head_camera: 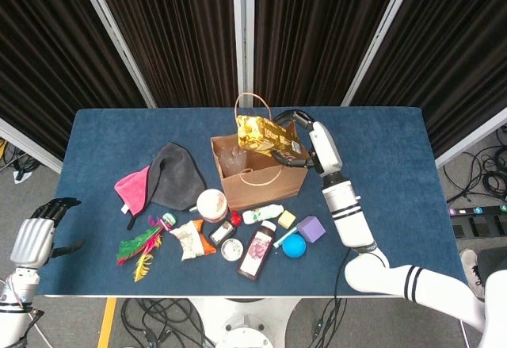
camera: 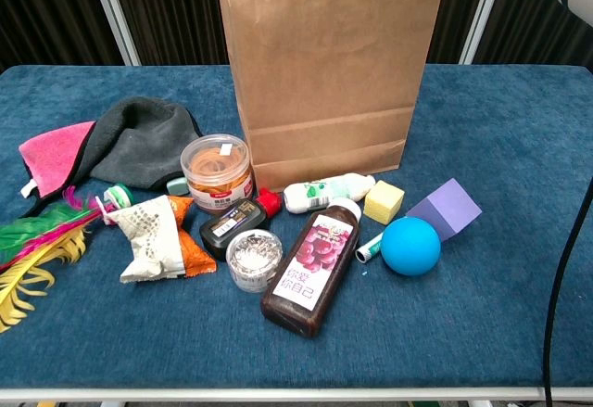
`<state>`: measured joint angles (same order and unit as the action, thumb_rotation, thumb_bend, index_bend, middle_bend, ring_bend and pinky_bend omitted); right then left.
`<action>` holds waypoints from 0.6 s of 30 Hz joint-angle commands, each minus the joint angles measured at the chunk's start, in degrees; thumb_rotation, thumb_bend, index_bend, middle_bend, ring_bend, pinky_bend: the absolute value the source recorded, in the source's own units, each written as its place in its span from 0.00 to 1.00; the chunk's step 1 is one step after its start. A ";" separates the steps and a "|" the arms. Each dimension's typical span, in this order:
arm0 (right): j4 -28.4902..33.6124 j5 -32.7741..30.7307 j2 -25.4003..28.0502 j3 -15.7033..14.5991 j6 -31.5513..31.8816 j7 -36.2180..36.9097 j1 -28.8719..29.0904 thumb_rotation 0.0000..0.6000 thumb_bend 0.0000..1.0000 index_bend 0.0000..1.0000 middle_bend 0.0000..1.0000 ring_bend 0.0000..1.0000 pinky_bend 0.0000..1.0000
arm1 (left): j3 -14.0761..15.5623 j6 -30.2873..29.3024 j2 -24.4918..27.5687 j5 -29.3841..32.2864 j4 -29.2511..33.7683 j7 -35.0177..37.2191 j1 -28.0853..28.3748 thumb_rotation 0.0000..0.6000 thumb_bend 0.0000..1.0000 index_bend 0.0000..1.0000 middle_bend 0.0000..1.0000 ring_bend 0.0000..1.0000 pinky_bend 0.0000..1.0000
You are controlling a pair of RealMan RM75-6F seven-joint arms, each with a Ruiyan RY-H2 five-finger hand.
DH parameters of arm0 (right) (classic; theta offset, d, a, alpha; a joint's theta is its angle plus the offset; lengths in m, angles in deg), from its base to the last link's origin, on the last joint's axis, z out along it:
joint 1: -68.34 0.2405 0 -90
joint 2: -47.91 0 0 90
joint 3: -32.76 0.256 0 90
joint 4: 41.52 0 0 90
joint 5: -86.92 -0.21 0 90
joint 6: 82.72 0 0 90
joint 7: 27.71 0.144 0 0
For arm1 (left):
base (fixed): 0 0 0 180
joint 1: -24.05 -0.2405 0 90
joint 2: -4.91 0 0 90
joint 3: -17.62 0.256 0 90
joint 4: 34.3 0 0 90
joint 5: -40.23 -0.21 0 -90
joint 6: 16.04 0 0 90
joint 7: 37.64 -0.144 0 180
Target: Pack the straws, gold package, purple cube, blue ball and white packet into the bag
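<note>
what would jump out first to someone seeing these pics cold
Most striking is the gold package, shiny against the brown paper bag at mid-table, held over the bag's open top by the right robot hand. In front of the bag lies a bright clutter, with the blue ball beside the purple cube. The left robot hand hangs off the table's left edge, holding nothing.

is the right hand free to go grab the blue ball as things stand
Probably not yet. The right hand holds the gold package over the bag. The blue ball itself lies uncovered beside the purple cube.
</note>
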<state>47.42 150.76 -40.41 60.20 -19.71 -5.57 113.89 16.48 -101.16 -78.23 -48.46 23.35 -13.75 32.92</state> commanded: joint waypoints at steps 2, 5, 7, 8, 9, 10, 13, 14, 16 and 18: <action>0.39 0.49 0.59 -0.05 0.00 0.42 -0.53 1.00 0.09 0.38 0.31 0.17 0.17 | 0.06 -0.04 -0.03 -0.08 0.10 -0.13 0.00 1.00 0.19 0.30 0.35 0.22 0.27; 0.62 0.76 1.04 -0.04 -0.29 0.75 -0.73 1.00 0.08 0.36 0.30 0.16 0.16 | 0.03 -0.05 -0.01 -0.09 0.21 -0.32 0.05 1.00 0.19 0.30 0.35 0.22 0.27; 0.57 0.73 1.25 0.08 -0.61 0.94 -0.72 1.00 0.08 0.35 0.29 0.16 0.16 | 0.00 -0.08 0.03 -0.11 0.25 -0.44 0.07 1.00 0.19 0.30 0.35 0.22 0.27; 0.54 0.65 1.30 0.11 -0.81 0.99 -0.69 1.00 0.08 0.35 0.28 0.15 0.15 | 0.03 -0.16 0.03 -0.13 0.24 -0.53 0.03 1.00 0.19 0.30 0.35 0.22 0.27; 0.56 0.65 1.36 0.05 -1.02 1.05 -0.68 1.00 0.08 0.34 0.28 0.14 0.14 | 0.03 -0.20 0.02 -0.14 0.24 -0.60 0.01 1.00 0.19 0.30 0.35 0.22 0.27; 0.54 0.89 1.44 -0.16 -1.37 1.20 -0.66 1.00 0.08 0.33 0.27 0.14 0.14 | 0.04 -0.21 0.01 -0.12 0.26 -0.61 -0.02 1.00 0.19 0.30 0.35 0.22 0.27; 0.48 1.48 1.82 -0.44 -2.58 2.11 -0.47 1.00 0.07 0.28 0.24 0.10 0.10 | 0.07 -0.19 -0.01 -0.10 0.26 -0.69 -0.05 1.00 0.19 0.30 0.35 0.22 0.27; 0.52 1.62 1.89 -0.43 -2.76 2.44 -0.45 1.00 0.07 0.27 0.23 0.09 0.09 | 0.07 -0.16 -0.01 -0.09 0.26 -0.69 -0.04 1.00 0.19 0.30 0.35 0.22 0.27; 0.62 2.09 1.87 -0.19 -2.42 2.93 -0.46 1.00 0.06 0.26 0.22 0.09 0.09 | 0.04 -0.15 0.01 -0.09 0.25 -0.71 0.00 1.00 0.19 0.30 0.35 0.22 0.27; 0.99 2.76 1.99 0.00 -1.87 3.38 -0.59 1.00 0.06 0.26 0.22 0.09 0.09 | -0.04 -0.13 0.06 -0.05 0.28 -0.64 0.06 1.00 0.19 0.30 0.35 0.22 0.27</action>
<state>48.22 153.24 -38.51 60.08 -21.82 -2.42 113.36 16.43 -101.29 -78.18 -48.51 23.63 -14.40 32.99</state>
